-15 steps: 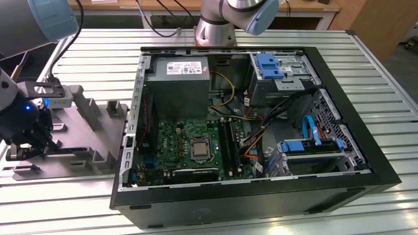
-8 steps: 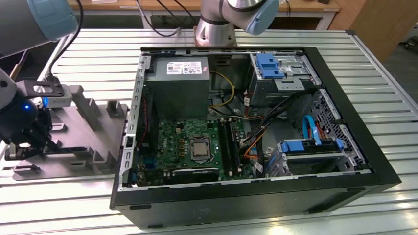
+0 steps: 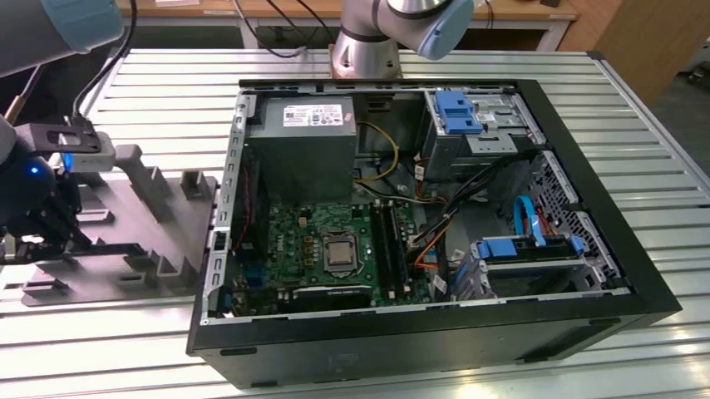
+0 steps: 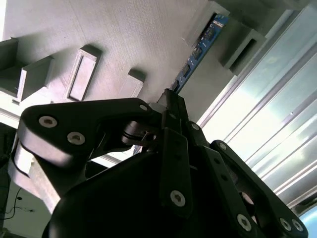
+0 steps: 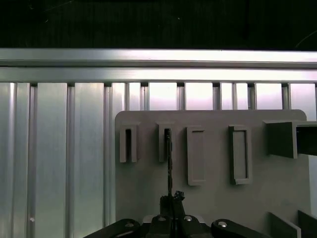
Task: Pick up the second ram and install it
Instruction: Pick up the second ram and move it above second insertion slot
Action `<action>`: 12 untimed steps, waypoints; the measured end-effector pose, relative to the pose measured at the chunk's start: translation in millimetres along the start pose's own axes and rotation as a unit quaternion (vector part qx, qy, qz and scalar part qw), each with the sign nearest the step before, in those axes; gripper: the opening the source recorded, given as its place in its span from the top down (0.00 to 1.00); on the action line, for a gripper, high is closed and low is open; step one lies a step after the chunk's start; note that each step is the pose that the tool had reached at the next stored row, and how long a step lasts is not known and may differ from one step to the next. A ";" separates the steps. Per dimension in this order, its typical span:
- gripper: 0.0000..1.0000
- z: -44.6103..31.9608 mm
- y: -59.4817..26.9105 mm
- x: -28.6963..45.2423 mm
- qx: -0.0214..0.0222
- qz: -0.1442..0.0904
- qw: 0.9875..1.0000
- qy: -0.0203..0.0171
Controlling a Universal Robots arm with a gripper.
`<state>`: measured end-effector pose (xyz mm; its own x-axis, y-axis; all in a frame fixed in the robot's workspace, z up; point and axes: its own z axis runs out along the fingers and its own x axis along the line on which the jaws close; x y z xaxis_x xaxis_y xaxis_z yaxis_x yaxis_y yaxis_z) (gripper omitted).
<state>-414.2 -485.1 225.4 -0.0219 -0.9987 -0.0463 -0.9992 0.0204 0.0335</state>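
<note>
The second ram [image 4: 203,44] is a thin blue circuit-board stick held on edge just above a slot of the grey holder block [image 4: 114,34]. In the first wrist view the ram [image 5: 169,163] shows edge-on as a dark line running from a holder slot down to my gripper [image 5: 171,199]. My gripper [image 4: 171,96] is shut on the near end of the stick, its black fingers pressed together around it. In the exterior view my gripper [image 3: 39,229] hangs over the holder block [image 3: 145,224] at the exterior view's left, beside the open computer case [image 3: 554,108].
Inside the case lie the motherboard with black memory slots [image 3: 385,241], a grey power-supply box [image 3: 299,150], blue drive brackets [image 3: 455,112] and loose cables [image 3: 444,216]. The holder has several other upright posts and slots [image 5: 237,153]. Everything rests on a ribbed metal table [image 3: 654,141].
</note>
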 end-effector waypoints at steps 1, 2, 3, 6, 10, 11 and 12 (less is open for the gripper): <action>0.89 -2.4 0.1 -0.1 0.000 0.000 1.000 0.000; 0.89 -5.2 0.2 -0.2 0.000 0.000 1.000 0.000; 0.89 -8.1 0.3 -0.4 0.000 0.000 1.000 0.000; 0.89 -15.4 0.5 -0.7 0.000 0.000 1.000 0.000; 0.89 -15.5 0.5 -0.7 0.000 0.000 1.000 0.000; 0.89 -15.6 0.5 -0.7 0.000 0.000 1.000 0.000; 0.89 -15.6 0.5 -0.7 0.000 0.000 1.000 0.000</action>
<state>-414.2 -485.1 241.1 -0.0219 -0.9987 -0.0464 -0.9992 0.0204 0.0334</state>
